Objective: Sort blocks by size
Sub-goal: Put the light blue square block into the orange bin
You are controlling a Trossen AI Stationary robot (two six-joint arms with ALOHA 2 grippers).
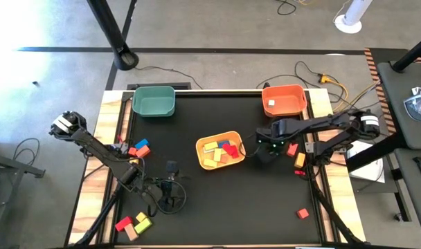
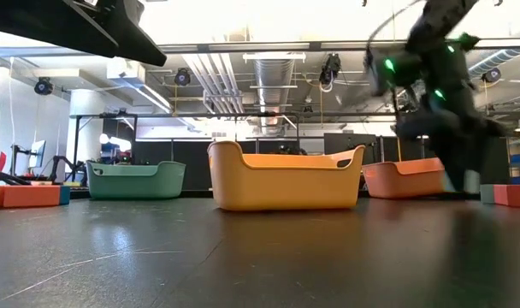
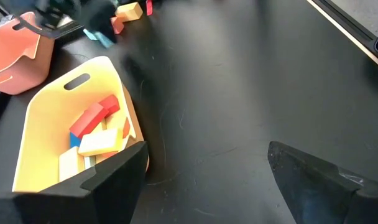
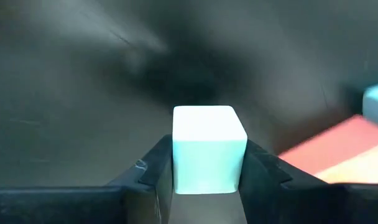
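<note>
Right end effector grips a pale cube above the black tabletop; left's fingers spread.

Your black table carries a green bin and an orange bin at its far edge, a yellow bin mid-surface, and loose blocks near the side edges, perhaps ten.

Pale cyan cube block between dark gripper fingers. Yellow plastic bin holding red, yellow, blue, orange blocks. Green plastic bin, orange plastic bin. Black table mat, light wood edges.
</note>
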